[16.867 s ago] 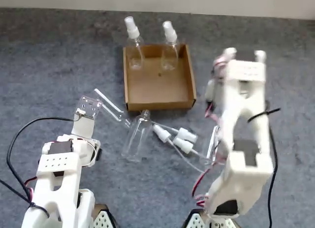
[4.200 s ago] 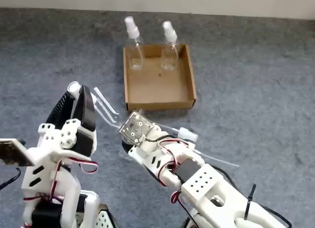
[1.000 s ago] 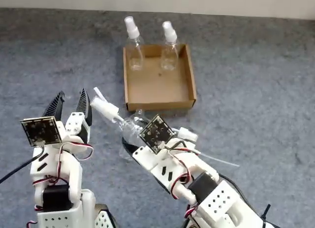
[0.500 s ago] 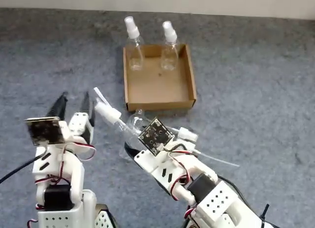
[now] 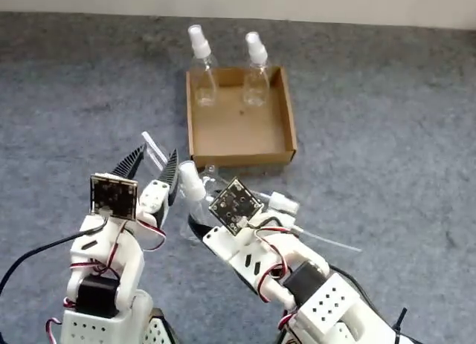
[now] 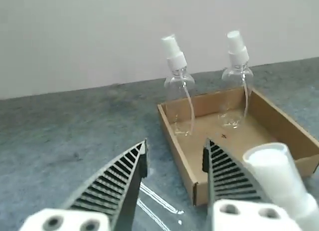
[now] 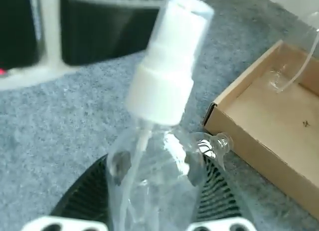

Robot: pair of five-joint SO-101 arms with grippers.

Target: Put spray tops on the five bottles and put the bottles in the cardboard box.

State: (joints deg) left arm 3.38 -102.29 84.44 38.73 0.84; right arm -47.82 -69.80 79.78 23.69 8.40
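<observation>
While the right gripper (image 7: 149, 191) pinches the clear bottle (image 7: 149, 171) by its body and holds it tilted above the carpet (image 5: 387, 136), its white spray top (image 7: 167, 61) sits just outside one jaw of the left gripper (image 6: 175, 146), not between the two. The left gripper is spread wide and holds nothing.

If that gripper closes where it is, it will likely catch only air. If it swings sideways to line up, a jaw could strike the spray top and lever the bottle round in the other grip, since smooth plastic looks apt to slip.

Whether the top is threaded home cannot be told. A loose one could pop off or seat crooked under a twist.

Close under the held bottle, an uncapped bottle (image 7: 215, 141) and a loose spray top (image 5: 282, 203) lie on the carpet, so a dropped bottle could scatter them.

The cardboard box (image 5: 195, 128) has one finished bottle (image 5: 202, 73) and a second finished bottle (image 5: 255, 69) standing at its far wall. A careless placement could topple either.
</observation>
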